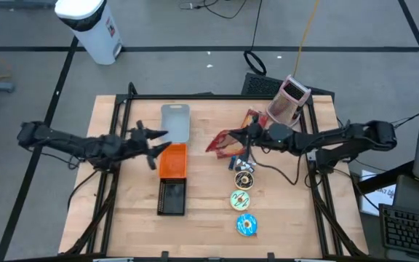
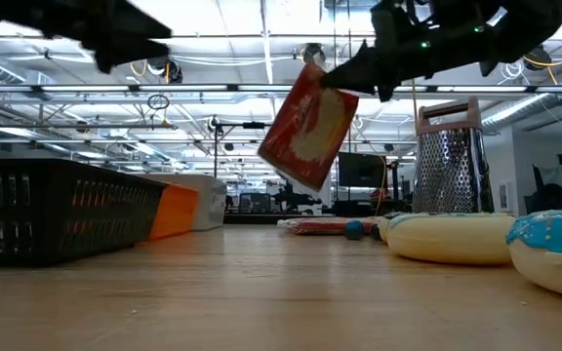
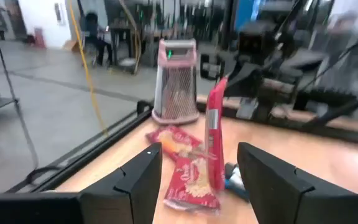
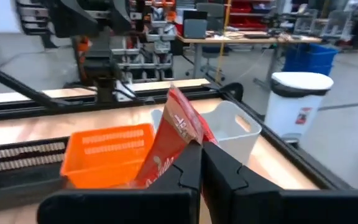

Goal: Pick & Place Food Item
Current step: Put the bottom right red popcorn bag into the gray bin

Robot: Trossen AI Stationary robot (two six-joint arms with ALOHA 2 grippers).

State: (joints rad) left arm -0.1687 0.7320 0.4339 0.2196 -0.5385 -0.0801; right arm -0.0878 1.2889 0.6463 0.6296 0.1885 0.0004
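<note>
Red foil food packet (image 1: 226, 141), pinched by one edge in the right hand (image 1: 247, 135), hanging clear above the counter (image 1: 209, 218) near the orange bin (image 1: 173, 161). Step, as I judge it: carry under way; next calls for handing the packet to the left hand. Left hand (image 1: 155, 143), fingers spread, holds nothing, beside the orange bin. Low view alone shows the packet off the wood; high, low and right wrist views all show white bin (image 1: 175, 121), orange, and black bin (image 1: 172, 196) in a row.
</note>
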